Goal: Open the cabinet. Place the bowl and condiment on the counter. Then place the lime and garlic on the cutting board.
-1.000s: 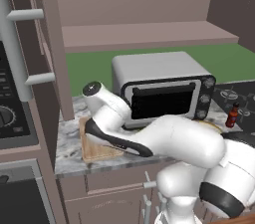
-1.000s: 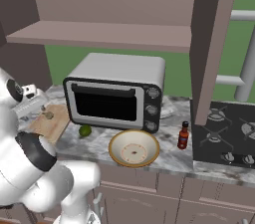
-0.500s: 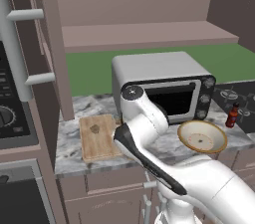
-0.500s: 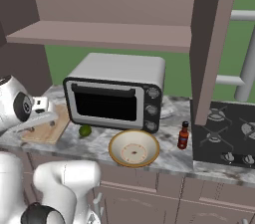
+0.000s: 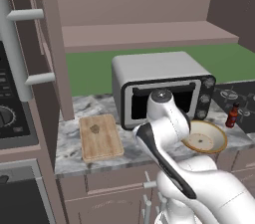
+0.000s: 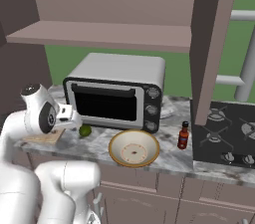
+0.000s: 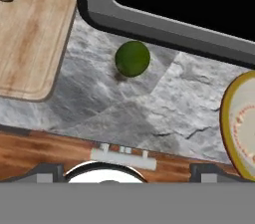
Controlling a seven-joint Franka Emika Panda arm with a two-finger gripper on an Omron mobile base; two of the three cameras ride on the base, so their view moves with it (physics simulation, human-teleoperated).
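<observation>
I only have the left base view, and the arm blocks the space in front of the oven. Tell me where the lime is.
Observer: The lime lies on the counter, just in front of the toaster oven, between the cutting board and the bowl.
Operator: Say whether it touches the board.
Observer: No. In the hand view, bare marble separates it from the board's edge.
Operator: Report the gripper.
Observer: The gripper hangs just above and beside the lime in the right base view. The fingertips look spread with nothing between them.
</observation>
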